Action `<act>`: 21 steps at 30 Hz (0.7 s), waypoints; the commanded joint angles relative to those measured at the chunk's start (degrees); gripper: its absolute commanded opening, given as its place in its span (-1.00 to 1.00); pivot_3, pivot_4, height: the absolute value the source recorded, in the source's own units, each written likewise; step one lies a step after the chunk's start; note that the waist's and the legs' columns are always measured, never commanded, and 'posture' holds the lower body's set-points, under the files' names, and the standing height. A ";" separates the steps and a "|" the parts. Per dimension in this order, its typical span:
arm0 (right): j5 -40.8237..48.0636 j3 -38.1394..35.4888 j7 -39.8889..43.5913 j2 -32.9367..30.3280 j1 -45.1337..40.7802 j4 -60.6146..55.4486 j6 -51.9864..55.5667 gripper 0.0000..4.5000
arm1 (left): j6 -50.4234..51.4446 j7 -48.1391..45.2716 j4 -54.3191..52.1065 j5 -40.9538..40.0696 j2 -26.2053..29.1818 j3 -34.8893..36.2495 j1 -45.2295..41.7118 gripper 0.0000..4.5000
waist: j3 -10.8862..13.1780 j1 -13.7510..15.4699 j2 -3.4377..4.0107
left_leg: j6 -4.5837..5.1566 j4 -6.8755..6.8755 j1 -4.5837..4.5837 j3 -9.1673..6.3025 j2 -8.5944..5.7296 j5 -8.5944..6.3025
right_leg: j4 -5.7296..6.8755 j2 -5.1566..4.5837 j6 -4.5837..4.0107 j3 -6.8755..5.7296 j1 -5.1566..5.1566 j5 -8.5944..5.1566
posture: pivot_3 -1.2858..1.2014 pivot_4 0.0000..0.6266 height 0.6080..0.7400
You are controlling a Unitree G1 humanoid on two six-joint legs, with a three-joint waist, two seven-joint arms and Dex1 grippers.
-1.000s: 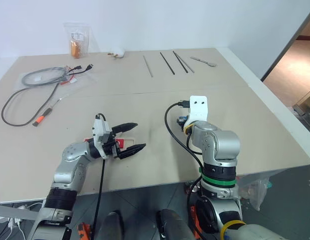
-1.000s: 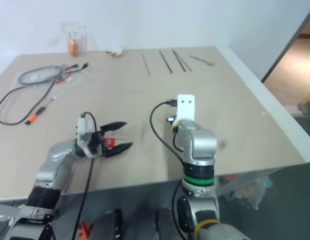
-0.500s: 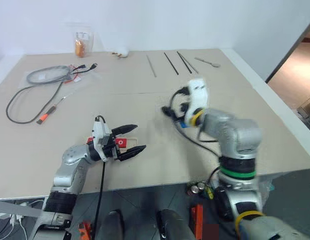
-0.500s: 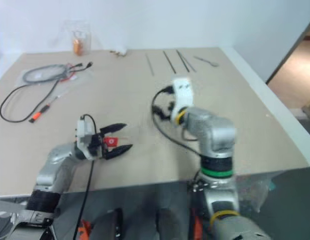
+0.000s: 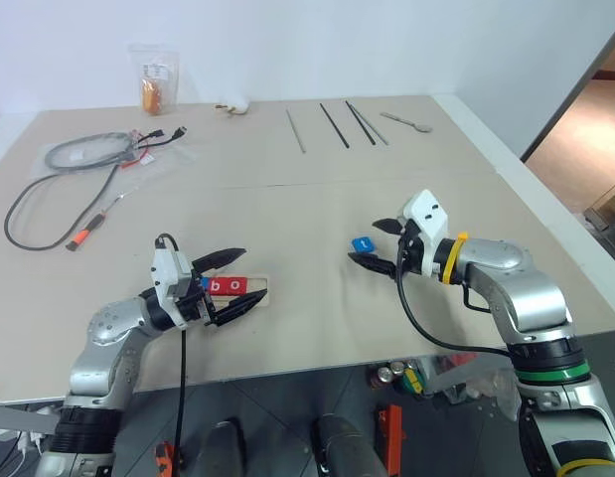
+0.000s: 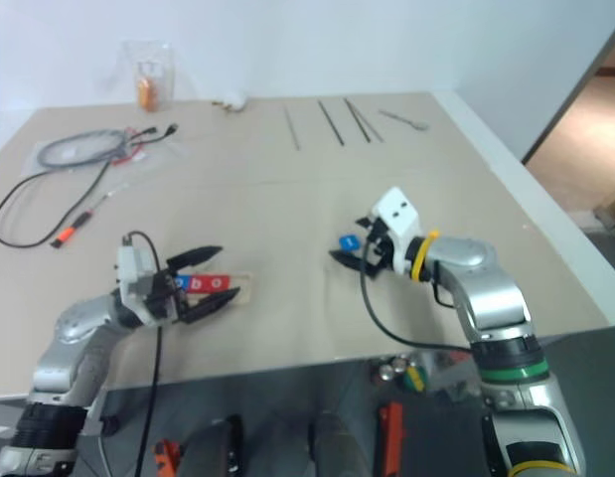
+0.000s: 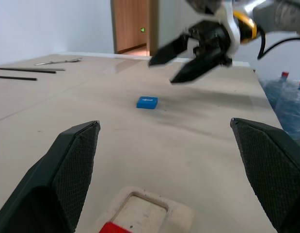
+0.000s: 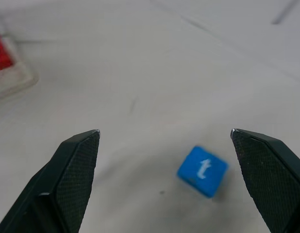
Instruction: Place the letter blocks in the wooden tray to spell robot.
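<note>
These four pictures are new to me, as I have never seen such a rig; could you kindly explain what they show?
It is a two-armed robot at a table. Two pictures come from cameras on its head, looking down; the other two from a camera on each wrist, looking along that arm's black fingers. The left gripper is open beside a wooden tray holding red and blue letter blocks. The right gripper is open near a loose blue block marked t. Neither holds anything. Farther back lie cables, thin rods and a spoon.
</note>
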 commanded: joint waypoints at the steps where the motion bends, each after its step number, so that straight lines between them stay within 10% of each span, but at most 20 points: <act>1: -1.67 0.08 5.62 -0.62 -4.27 10.85 -11.06 0.98 | 0.82 1.73 -5.68 -0.90 1.18 1.26 1.64 1.00 | 0.01 0.03 0.00 | 0.00 0.05 0.00 0.03 -0.02 0.00 | 0.00 -0.04 0.00 0.01 0.02 0.02 | 0.03 -0.52 1.00; 21: -11.22 3.89 16.97 2.95 -23.36 54.11 -34.82 0.98 | 4.61 5.16 -15.81 -3.63 5.81 5.46 11.16 1.00 | 0.02 -0.06 0.00 | -0.02 0.04 0.12 0.18 -0.03 0.00 | 0.01 -0.02 0.00 0.17 0.00 0.10 | 0.03 -0.52 1.00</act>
